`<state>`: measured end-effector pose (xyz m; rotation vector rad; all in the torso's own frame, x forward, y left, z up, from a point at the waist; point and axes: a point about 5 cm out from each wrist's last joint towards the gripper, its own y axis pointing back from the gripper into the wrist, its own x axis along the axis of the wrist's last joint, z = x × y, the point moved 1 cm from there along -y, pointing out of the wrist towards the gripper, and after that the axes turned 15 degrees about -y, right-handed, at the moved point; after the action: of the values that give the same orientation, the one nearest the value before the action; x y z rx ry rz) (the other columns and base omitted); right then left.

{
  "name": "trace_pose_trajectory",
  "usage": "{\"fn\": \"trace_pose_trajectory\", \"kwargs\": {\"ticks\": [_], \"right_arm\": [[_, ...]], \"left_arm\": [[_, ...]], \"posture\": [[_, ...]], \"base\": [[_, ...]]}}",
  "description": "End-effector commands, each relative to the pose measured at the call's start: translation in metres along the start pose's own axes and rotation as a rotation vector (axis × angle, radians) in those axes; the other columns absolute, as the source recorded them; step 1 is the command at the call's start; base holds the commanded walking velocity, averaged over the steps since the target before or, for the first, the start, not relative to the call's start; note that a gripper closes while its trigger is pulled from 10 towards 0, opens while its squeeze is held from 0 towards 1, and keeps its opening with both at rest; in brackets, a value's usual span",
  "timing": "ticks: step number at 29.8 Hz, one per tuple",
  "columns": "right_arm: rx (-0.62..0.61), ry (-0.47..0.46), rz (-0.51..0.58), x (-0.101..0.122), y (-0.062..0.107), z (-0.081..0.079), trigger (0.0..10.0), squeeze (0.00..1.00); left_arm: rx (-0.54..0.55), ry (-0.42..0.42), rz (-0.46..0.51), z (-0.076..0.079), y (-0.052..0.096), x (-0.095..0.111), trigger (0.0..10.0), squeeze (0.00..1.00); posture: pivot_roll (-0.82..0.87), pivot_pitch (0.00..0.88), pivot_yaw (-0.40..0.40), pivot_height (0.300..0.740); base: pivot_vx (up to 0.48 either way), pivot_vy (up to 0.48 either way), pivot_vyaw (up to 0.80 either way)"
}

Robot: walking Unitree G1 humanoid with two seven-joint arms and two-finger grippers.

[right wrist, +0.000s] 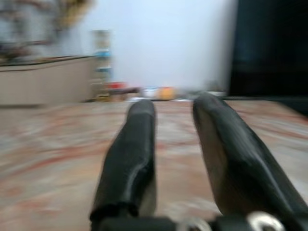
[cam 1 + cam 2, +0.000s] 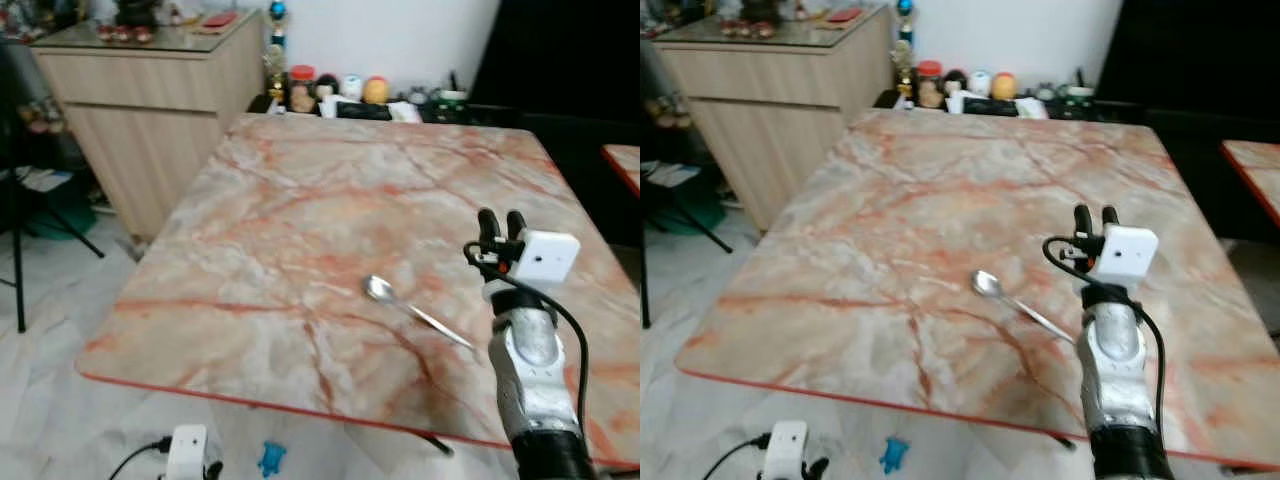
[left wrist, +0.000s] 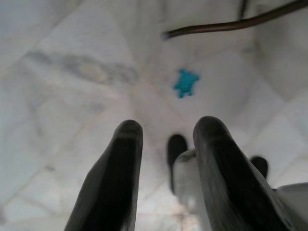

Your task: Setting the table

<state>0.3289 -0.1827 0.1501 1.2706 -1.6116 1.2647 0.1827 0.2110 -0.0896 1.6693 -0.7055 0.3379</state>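
The spoon point(image 2: 415, 310) lies on the desk point(image 2: 300, 220), at nine o'clock from the right fingers point(image 2: 500, 228), which are apart and empty. It looks light, hard and slippery; grab its thin handle.

Left gripper point(image 3: 166, 139) jaws apart over pale marble floor point(image 3: 62, 96), small blue object point(image 3: 186, 82), dark metal table leg

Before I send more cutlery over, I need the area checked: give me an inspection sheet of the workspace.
Surface: marble table, pink-veined, red-edged.
Job's things: one spoon lying flat, bowl toward the left.
Clutter: jars and figurines beyond the far edge; blue toy on the floor.
Grippers: right gripper open above the table beside the spoon; left gripper open, pointing at the floor.
Cables: black cable on the right wrist.
Surroundings: wooden cabinet, white wall.
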Motion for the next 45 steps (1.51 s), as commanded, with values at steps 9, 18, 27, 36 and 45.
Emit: {"fn": "trace_pose_trajectory", "kwargs": {"ticks": [9,18,27,36,45], "right_arm": [[0.035,0.055,-0.112,-0.006,0.007,0.016,10.0,0.00],[0.212,0.168,-0.308,-0.002,0.021,0.032,10.0,0.00],[0.350,0.183,-0.545,-0.013,0.043,0.043,10.0,0.00],[0.389,0.058,-0.719,-0.039,0.057,0.039,10.0,0.55],[0.386,0.093,-0.763,-0.049,0.056,0.039,10.0,0.00]], "left_arm": [[-0.014,-0.012,-0.003,0.006,-0.001,0.001,10.0,0.00],[-0.018,-0.013,0.005,0.007,-0.001,0.003,10.0,0.00],[-0.021,-0.011,0.004,0.006,-0.001,0.004,10.0,0.00],[-0.028,-0.015,-0.001,0.008,-0.001,0.003,10.0,0.00],[-0.034,-0.019,-0.026,0.010,0.000,-0.004,10.0,0.00]], "posture": [[0.04,0.009,-0.011,0.736],[0.03,0.011,-0.008,0.736],[0.03,0.011,-0.010,0.736],[0.03,0.005,-0.005,0.736],[0.03,0.000,-0.005,0.736]], "base": [[0.000,0.000,0.00],[0.000,0.000,0.00],[0.000,0.000,0.00],[0.000,0.000,0.00],[0.000,0.000,0.00]]}}
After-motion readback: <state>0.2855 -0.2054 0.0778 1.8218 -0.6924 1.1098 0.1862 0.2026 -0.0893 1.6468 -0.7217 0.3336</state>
